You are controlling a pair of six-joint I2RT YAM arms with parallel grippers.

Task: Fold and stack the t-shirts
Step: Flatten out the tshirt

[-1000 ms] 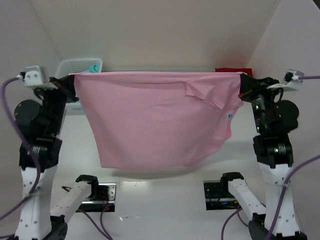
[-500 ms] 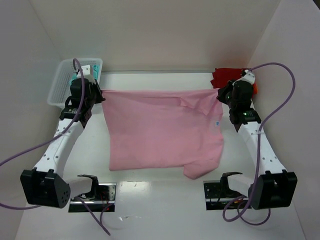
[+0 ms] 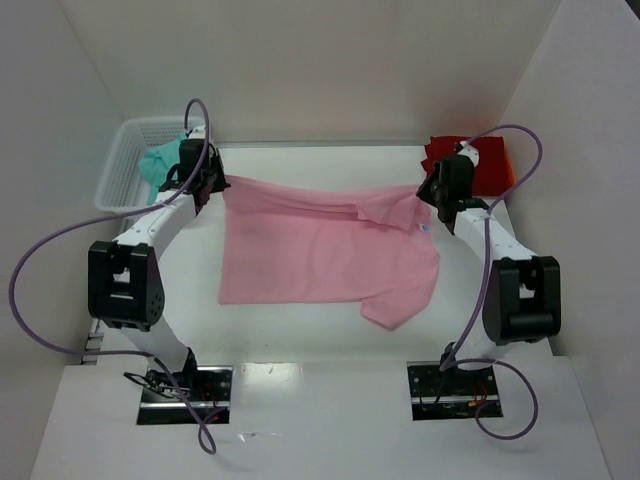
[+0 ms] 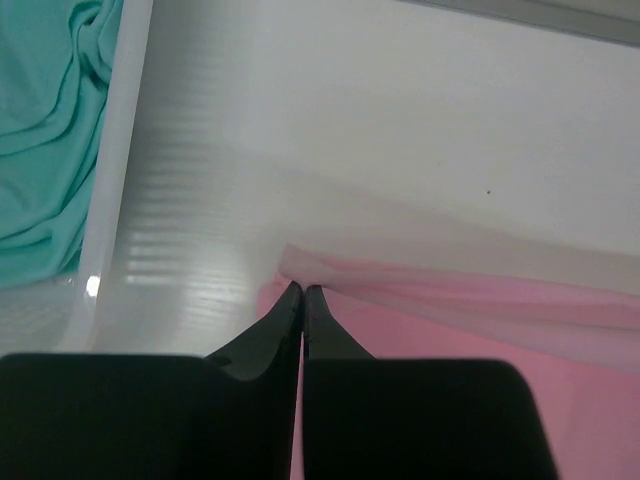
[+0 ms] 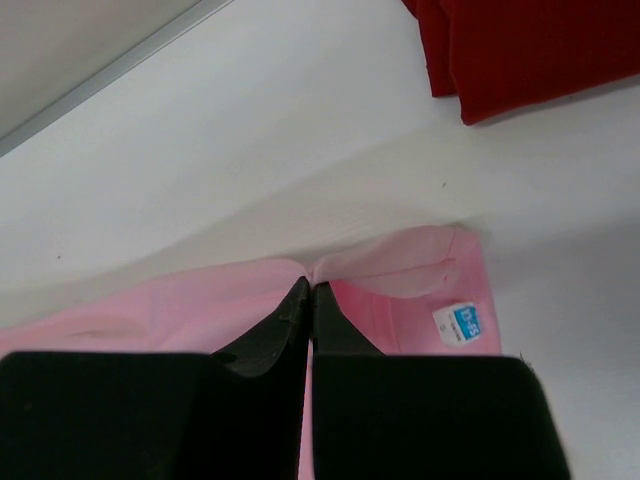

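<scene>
With the left jaws shut tight, tips pressed together, pinching the far left corner of the pink t-shirt (image 3: 320, 255). With the right jaws shut tight as well, pinching the far right corner of that same shirt, close to the neck.

Stretched in a line between the two pinches along the far edge, with long folds running across the cloth there. Spread over the middle of the white bench (image 3: 300, 330) from that edge toward the near side. At the near right corner, one short sleeve (image 3: 395, 308) poking out. Just right of the right jaws, a small blue and white label (image 5: 463, 322) on the pink cloth.

Reaching far and a little to the right with the left arm (image 3: 150, 235). Reaching far and a little to the left with the right arm (image 3: 492, 245). Both down low, close to the bench top.

In the far left corner, the teal t-shirt (image 3: 158, 160), bunched up inside the white mesh basket (image 3: 122, 150), just left of the left jaws. From the left wrist, only wrinkled teal cloth behind the basket wall, and pink cloth right at the black tips.

In the far right corner, the red t-shirt (image 3: 485, 165), lying on the bench just past the right jaws. Looks folded flat, with straight edges. Apart from the pink cloth, with bare white bench between the two.
</scene>
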